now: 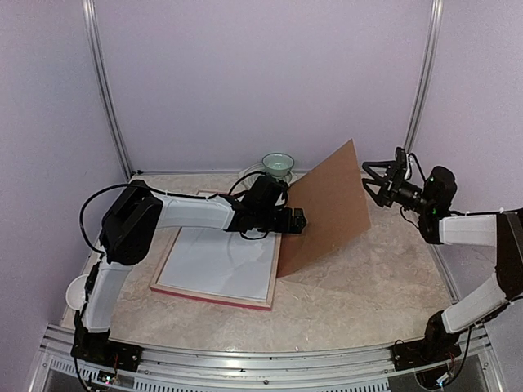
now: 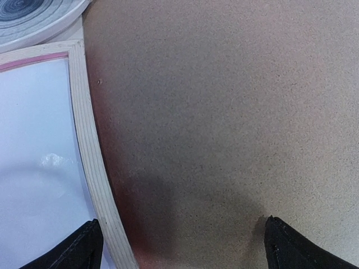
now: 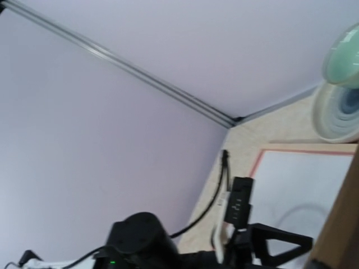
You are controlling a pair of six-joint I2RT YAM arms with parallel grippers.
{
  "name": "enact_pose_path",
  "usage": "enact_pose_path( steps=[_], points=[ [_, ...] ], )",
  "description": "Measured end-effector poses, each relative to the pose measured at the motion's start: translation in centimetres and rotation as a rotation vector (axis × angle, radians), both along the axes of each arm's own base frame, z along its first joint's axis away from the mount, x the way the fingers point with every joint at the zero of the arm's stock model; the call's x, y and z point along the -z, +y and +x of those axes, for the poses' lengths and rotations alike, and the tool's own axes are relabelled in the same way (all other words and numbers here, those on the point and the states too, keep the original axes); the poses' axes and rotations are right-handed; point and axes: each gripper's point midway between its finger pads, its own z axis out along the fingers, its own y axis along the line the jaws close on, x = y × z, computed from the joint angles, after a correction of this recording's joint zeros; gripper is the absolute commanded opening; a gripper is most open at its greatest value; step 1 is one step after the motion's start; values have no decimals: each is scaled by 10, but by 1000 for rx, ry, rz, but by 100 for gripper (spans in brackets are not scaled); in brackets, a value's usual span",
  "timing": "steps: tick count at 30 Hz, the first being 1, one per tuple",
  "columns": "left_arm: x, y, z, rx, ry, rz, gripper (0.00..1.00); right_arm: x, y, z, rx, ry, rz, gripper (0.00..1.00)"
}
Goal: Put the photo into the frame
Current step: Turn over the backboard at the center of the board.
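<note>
The frame (image 1: 214, 299) is lying flat on the marble-patterned table (image 1: 368, 294), left of centre. Its pale wood back is facing up and a strip of its pink-red face is showing along the near edge. Its long axis is running near to far, with the far end skewed slightly to the right. The rails are thin and straight-grained, as the left wrist view is showing (image 2: 92, 168).

A smooth white sheet (image 1: 221, 261) is filling the opening. It may be the photo lying print-down, but no printed side is showing, so I cannot tell.

A plain brown hardboard panel (image 1: 327, 204), matte and finely speckled, is standing tilted. Its lower edge is sitting along the frame's right rail and its top corner is leaning up to the far right.

The left gripper (image 1: 296, 220) is sitting against the panel's left face. Its black fingers (image 2: 84, 249) are spread wide apart and are clasping nothing.

The right gripper (image 1: 366, 180) is hanging in the air just beside the panel's upper right edge. Its fingers are splayed in an open V and are holding nothing.

Beyond the frame, a pale green cup (image 1: 278, 163) is sitting on a round ringed plate (image 2: 33, 14).
</note>
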Motion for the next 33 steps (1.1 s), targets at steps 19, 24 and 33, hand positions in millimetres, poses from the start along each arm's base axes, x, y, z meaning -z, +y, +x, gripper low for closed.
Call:
enact_pose_path(
  steps=[19, 24, 33],
  points=[
    [-17, 15, -16, 37, 48, -103, 99, 2, 75, -13, -276, 113, 73, 98],
    [-18, 11, -20, 54, 68, -148, 99, -1, 82, -10, -290, 109, 73, 98],
    [-17, 6, -27, 70, 98, -205, 99, 6, 84, -8, -288, 139, 61, 98]
  ],
)
